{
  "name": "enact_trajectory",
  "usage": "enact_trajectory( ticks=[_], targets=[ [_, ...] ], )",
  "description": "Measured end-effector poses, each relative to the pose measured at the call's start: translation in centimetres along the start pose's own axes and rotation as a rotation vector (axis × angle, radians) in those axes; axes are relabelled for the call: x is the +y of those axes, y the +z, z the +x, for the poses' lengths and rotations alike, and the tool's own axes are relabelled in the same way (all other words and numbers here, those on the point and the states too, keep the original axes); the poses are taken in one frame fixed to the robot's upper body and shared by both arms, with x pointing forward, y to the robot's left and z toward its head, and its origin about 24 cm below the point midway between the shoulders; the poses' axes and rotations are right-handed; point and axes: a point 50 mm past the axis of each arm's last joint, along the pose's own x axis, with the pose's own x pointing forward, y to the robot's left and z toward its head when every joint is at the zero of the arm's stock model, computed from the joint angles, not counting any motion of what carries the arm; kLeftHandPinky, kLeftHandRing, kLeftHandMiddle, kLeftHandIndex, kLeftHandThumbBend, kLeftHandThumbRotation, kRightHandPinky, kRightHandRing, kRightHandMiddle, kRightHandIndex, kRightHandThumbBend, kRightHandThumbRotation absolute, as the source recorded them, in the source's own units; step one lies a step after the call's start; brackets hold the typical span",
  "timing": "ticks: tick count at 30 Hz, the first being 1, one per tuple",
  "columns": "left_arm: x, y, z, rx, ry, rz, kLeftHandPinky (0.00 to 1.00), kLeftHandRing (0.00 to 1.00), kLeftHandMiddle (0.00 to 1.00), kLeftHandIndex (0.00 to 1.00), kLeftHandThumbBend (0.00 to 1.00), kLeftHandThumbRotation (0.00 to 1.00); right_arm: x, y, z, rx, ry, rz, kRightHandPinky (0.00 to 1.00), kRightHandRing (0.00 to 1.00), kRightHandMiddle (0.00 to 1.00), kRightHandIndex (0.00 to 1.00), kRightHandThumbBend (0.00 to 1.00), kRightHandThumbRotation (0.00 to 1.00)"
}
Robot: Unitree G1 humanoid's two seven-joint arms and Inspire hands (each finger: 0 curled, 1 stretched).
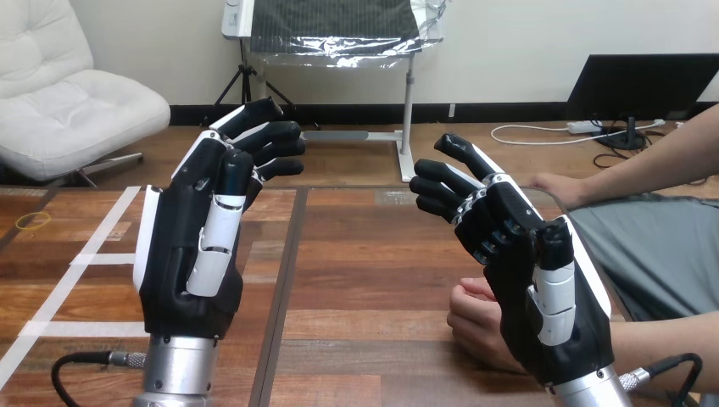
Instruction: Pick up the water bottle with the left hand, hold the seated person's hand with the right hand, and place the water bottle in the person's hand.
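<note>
Hovering over the brown wooden worktop [365, 271], black-and-white left hand [182, 263] and right hand [555, 326] are both wide, fingers loosely spread, holding nothing; the person's lower hand [473, 326] rests fisted just beside right hand's palm.

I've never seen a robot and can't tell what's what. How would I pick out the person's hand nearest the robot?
Look to the right side of the wooden table, where the robot's right hand stands raised. Beside its base, on the wood, is the person's nearer hand, loosely curled. It is a living hand, not black-and-white machine parts, and lies closer than the person's other hand.
</note>
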Motion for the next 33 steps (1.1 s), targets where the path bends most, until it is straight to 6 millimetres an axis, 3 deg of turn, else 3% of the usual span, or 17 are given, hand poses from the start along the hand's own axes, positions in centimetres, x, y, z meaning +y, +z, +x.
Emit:
enact_trajectory(
  ticks=[23,28,33],
  targets=[
    [0.04,-0.02,0.0,0.002,-0.001,0.005,0.67,0.7,0.71,0.74,0.4,0.71,0.0,0.0,0.0,0.0,0.001,0.001,0.86,0.85,0.85,0.9,0.77,1.0],
    [0.13,-0.06,0.12,0.005,0.003,0.026,0.68,0.72,0.73,0.77,0.49,0.59,0.0,0.0,0.0,0.0,0.001,0.001,0.86,0.85,0.85,0.9,0.77,1.0],
    [0.35,-0.06,0.31,0.006,0.014,0.111,0.68,0.75,0.78,0.81,0.71,0.34,0.0,0.0,0.0,0.0,0.001,0.001,0.86,0.85,0.85,0.9,0.77,1.0]
  ],
)
